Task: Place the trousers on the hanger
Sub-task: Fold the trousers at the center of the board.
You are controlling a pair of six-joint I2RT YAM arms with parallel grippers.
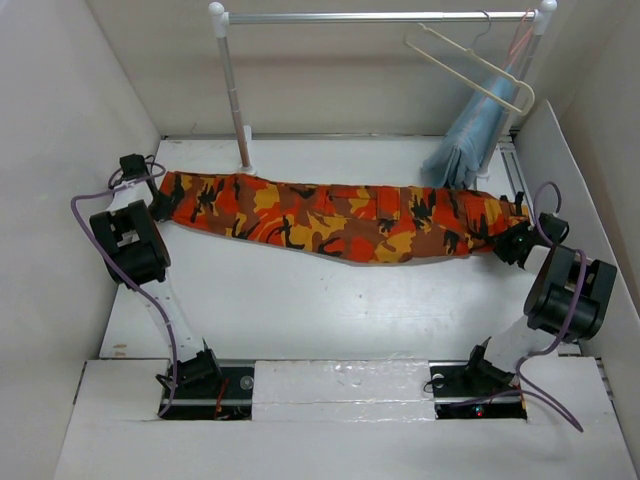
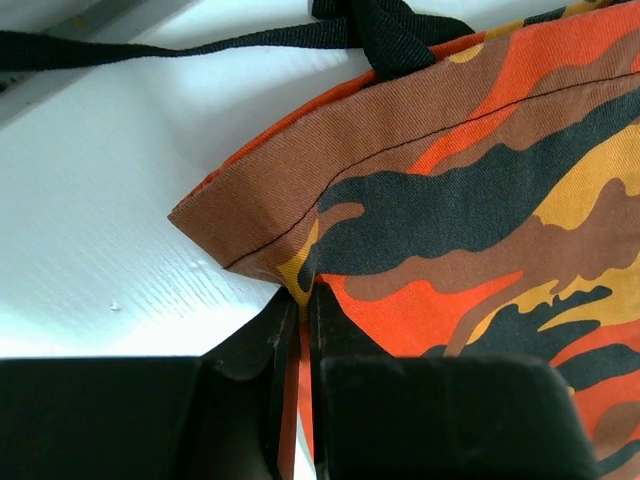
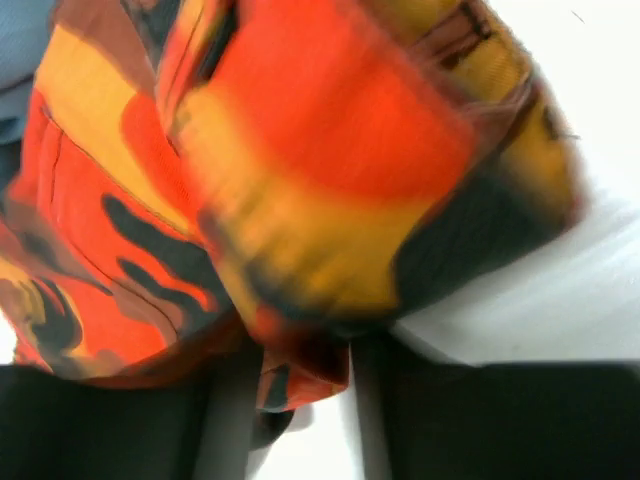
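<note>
The camouflage trousers (image 1: 340, 215) lie stretched left to right across the far half of the table, folded lengthwise. My left gripper (image 1: 160, 203) is shut on their left end; in the left wrist view the hem (image 2: 300, 200) is pinched between the jaws (image 2: 303, 300). My right gripper (image 1: 508, 240) is at their right end, with bunched cloth (image 3: 330, 160) between its fingers (image 3: 300, 370). The cream hanger (image 1: 470, 65) hangs on the rail at the back right, apart from both grippers.
A metal rail (image 1: 380, 16) on white posts spans the back. A light blue garment (image 1: 470, 140) hangs from its right end on a pinkish-red hanger (image 1: 520, 35). A post (image 1: 235, 95) stands just behind the trousers' left part. White walls close both sides.
</note>
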